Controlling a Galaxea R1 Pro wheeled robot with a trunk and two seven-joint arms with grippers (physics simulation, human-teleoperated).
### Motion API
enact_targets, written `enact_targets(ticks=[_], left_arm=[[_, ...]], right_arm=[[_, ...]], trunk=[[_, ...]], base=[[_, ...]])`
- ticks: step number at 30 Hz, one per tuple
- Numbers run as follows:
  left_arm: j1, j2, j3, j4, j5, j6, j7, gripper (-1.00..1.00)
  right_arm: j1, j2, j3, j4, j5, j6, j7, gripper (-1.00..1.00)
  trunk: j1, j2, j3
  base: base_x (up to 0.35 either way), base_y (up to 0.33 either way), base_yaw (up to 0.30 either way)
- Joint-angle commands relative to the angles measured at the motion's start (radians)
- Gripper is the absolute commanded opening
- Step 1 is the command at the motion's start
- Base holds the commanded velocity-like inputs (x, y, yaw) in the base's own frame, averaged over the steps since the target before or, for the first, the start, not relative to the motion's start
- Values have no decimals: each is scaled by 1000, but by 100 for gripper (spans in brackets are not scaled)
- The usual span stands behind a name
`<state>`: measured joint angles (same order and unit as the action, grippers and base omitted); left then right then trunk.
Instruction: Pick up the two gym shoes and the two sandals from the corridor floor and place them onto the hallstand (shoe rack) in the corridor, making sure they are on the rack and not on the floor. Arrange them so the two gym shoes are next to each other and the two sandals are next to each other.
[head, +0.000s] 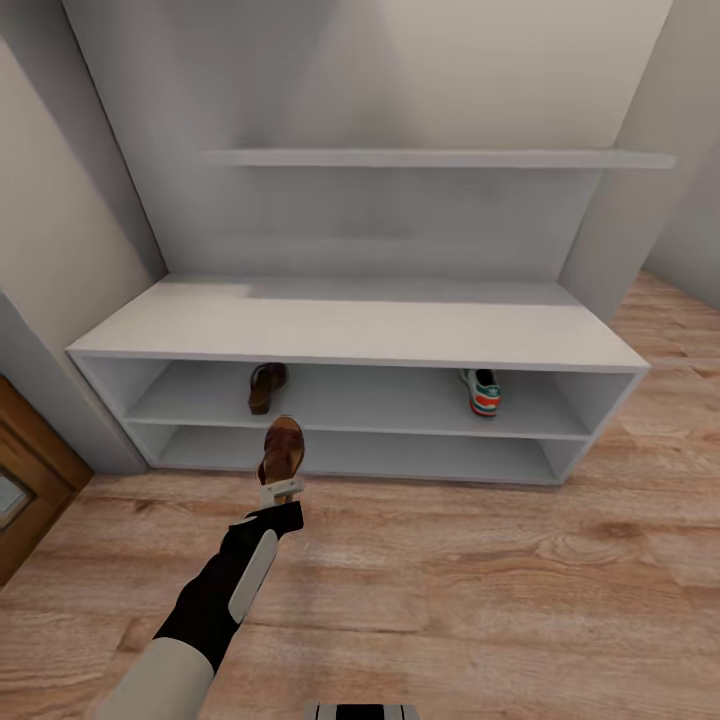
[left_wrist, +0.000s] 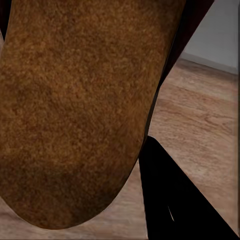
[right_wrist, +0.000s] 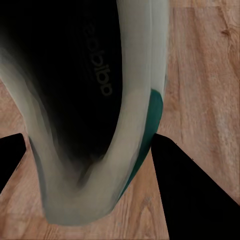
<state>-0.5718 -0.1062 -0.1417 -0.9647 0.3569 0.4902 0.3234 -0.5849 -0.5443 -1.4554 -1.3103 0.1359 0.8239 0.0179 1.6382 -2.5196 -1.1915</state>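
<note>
The white hallstand (head: 360, 325) stands against the wall. Its upper open shelf holds one dark brown sandal (head: 266, 387) at the left and one white gym shoe (head: 483, 391) with a red-orange heel at the right. My left gripper (head: 281, 492) is shut on the second sandal (head: 282, 448), held above the floor just in front of the rack's left half. In the left wrist view, its tan insole (left_wrist: 75, 110) sits beside one dark finger (left_wrist: 175, 200). In the right wrist view, the second gym shoe (right_wrist: 100, 125) sits between my right gripper's dark fingers (right_wrist: 200, 190).
A plain white floating shelf (head: 430, 158) hangs on the wall above the rack. A wooden door (head: 25, 470) sits at the left, and grey walls close in on both sides. Wood floor (head: 500, 580) spreads in front of the rack.
</note>
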Motion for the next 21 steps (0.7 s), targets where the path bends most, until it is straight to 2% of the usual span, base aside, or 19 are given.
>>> enact_targets(ticks=[1,8,21], left_arm=[[0,0,-2,-2,7,5,6,-100],[-1,0,-1,-2,7,4,6,-100],[0,0,-1,-2,7,4,6,-100]], right_arm=[[-1,0,0,-1,4,4,0,-100],[-2,0,0,0,4,4,0,-100],[-1,0,0,0,4,4,-1,-100]], trunk=[[0,0,-1],[0,0,-1],[0,0,-1]], base=[[339,-118,0],[334,-132,0],[343,-7,0]])
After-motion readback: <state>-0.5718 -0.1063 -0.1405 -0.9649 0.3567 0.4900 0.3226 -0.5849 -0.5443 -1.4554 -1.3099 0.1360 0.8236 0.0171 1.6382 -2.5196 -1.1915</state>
